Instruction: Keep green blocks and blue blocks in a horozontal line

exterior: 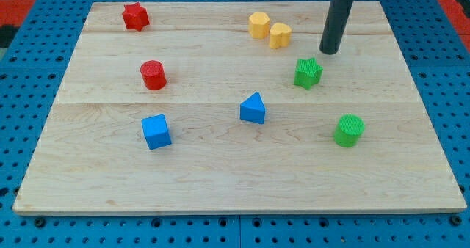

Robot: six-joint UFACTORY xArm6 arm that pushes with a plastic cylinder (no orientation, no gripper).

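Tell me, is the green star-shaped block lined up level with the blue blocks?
No: green star-shaped block sits nearer the view's top than both.

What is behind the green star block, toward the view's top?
Just above the green star block stands my tip, slightly to the right, apart from it. The rod covers a strip of board behind it.

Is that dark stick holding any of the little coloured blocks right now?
No, nothing is held. My tip has no hand; it can only push. It rests on the wooden board, just above and right of the green star-shaped block, with a small gap between.
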